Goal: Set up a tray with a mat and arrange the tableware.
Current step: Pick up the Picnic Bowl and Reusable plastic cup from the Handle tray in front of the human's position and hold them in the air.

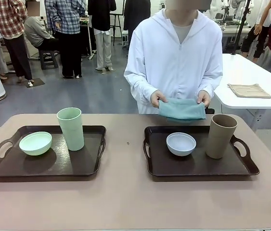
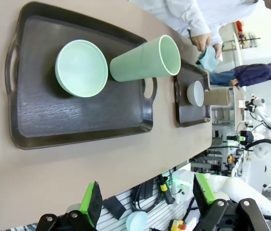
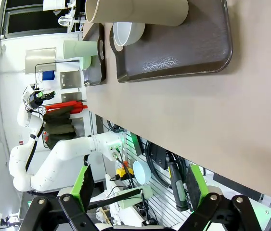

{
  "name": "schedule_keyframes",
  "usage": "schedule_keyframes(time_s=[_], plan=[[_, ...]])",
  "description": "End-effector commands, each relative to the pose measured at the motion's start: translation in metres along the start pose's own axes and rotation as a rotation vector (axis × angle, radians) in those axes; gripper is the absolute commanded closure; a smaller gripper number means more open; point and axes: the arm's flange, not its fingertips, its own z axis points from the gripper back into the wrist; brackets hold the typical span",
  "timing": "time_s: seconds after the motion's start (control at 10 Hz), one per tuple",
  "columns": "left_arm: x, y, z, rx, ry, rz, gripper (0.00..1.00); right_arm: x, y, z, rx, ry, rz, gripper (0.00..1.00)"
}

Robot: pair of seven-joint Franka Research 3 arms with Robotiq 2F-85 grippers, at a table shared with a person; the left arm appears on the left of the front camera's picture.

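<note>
A pale green bowl (image 1: 35, 143) and tall pale green cup (image 1: 71, 128) (smooth, matte) are standing on the left tray (image 1: 53, 166). The left gripper (image 2: 147, 192) and right gripper (image 3: 140, 183) are gaping, empty.

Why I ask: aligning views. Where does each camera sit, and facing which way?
Front view: fixed robot-side, facing across the table at the person, hands holding a teal cloth.
Left wrist view: left wrist, looking past the open left hand at the green bowl and green cup.
Right wrist view: right wrist, rolled sideways, past the open right hand at the brown cup.
All share the green cup.
</note>
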Motion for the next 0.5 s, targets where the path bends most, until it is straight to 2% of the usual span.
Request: schedule_keyframes(time_s=[0.0, 0.4], plan=[[-0.0005, 0.0021, 0.0012, -0.005, 0.004, -0.009, 0.00, 0.0005, -0.0003, 0.0004, 0.006, -0.007, -0.003, 0.00], [-0.0005, 0.0021, 0.0012, -0.005, 0.004, -0.009, 0.00, 0.0005, -0.0003, 0.0004, 0.006, -0.007, -0.003, 0.00]])
